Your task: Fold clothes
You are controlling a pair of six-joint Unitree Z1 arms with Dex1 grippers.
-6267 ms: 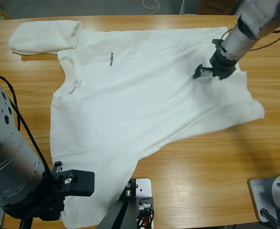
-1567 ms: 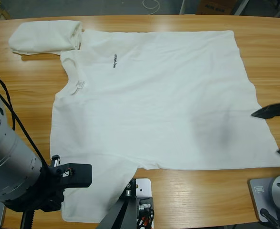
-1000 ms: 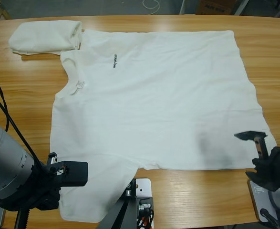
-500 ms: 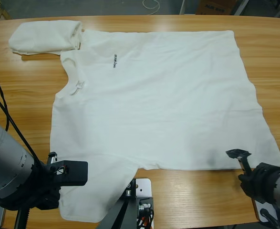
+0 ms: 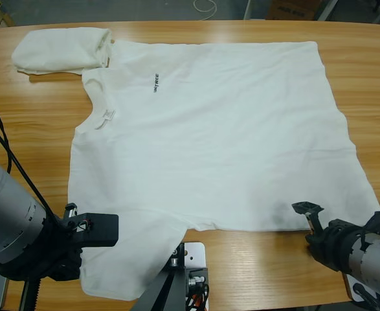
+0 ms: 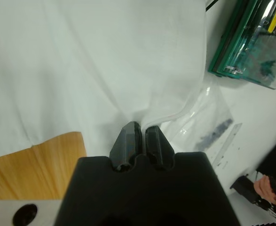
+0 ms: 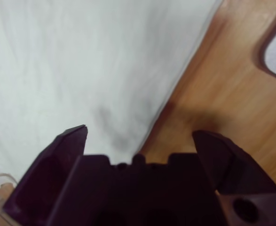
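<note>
The spread T-shirt [image 5: 209,129] is pinched at its near sleeve by the left gripper [image 6: 140,136]. The right gripper [image 7: 140,136] is held wide over the near side edge; the edge could be missed, or the wood scraped.

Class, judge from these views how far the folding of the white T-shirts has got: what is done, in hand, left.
Done: one plain white T-shirt lies folded at the wooden table's far corner. In hand: the lettered white T-shirt lies spread flat; the left pincer is shut on its fabric, the right pincer open over its near side edge. Left: every fold of it.
</note>
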